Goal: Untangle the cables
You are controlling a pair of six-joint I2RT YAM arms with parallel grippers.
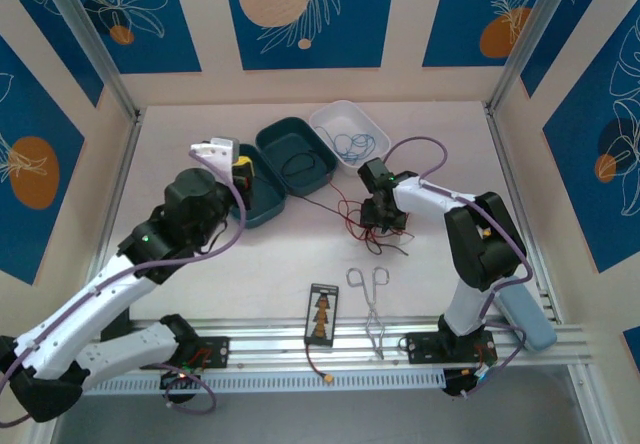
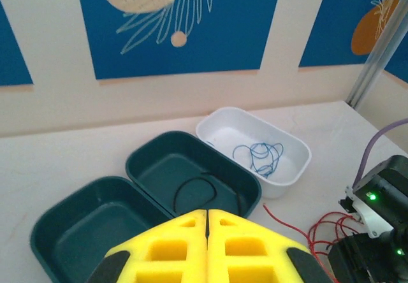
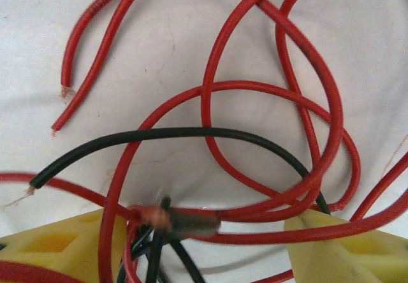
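On the white counter (image 1: pixel 260 264), the right gripper (image 3: pixel 207 222) stands open astride the tangled cables (image 3: pixel 178 132); the left gripper (image 2: pixel 207 215) is closed and empty.

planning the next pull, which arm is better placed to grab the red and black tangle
Right. The right claw stands open, straddling the tangled red cables and black cable. The left claw is shut, over by the teal trays, away from that tangle.
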